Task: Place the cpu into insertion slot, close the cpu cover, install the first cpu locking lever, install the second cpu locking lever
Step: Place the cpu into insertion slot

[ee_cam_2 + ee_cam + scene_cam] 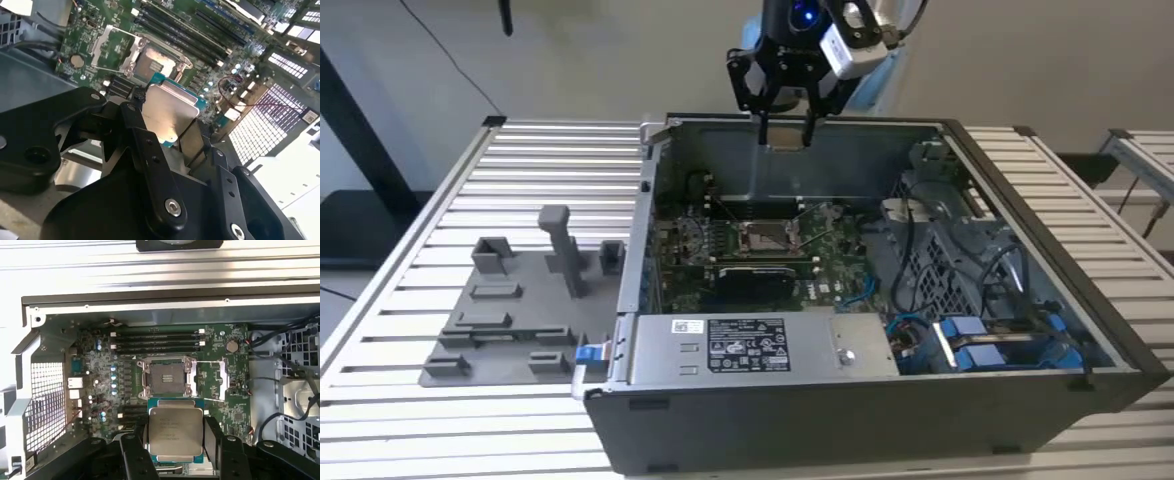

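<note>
My black gripper [785,128] hangs above the far wall of the open computer case, shut on the cpu [786,143], a thin square chip. In both wrist views the cpu [175,430] [167,114] sits flat between the two fingers [134,454], its metal face showing. The insertion slot [762,237] lies on the green motherboard well below the gripper, a square socket with a brownish centre and a silver rim [167,377] [155,61]. Its cover [220,380] stands swung open beside it.
The case walls [801,127] ring the motherboard. Memory slots [157,340] run along one side of the socket; cables and blue drive clips [987,340] fill the exterior view's right. A grey fixture tray [520,310] with upright posts sits on the slatted table at the exterior view's left.
</note>
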{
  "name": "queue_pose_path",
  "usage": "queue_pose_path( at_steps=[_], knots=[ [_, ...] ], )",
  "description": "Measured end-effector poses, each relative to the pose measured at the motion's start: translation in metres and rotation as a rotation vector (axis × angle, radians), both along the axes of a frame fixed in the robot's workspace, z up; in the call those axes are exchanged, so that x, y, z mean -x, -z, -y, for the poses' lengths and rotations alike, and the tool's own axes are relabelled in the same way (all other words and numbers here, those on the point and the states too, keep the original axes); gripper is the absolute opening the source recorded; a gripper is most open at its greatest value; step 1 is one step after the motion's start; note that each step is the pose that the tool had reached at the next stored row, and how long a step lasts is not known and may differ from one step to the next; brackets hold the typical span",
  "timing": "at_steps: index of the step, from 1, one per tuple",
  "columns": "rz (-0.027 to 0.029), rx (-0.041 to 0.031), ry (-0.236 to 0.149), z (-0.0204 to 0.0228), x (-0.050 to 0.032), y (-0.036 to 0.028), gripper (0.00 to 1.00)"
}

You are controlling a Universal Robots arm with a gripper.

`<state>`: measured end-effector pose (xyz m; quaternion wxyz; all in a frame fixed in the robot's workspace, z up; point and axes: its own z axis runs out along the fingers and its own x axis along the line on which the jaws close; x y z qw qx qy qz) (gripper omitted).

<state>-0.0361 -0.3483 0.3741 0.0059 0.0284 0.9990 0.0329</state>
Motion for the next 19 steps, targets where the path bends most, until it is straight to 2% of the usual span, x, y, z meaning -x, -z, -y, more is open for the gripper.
queue_pose_path(
  at_steps=[3,10,19],
  knots=[
    [0.0001,-0.004,-0.01,-0.0022,-0.0006,0.0024,0.54],
    [-0.0008,-0.0043,-0.025,-0.007,-0.0047,0.0054,0.54],
    [-0.0011,-0.0042,-0.036,-0.0227,-0.0071,0.0099,0.54]
  ],
)
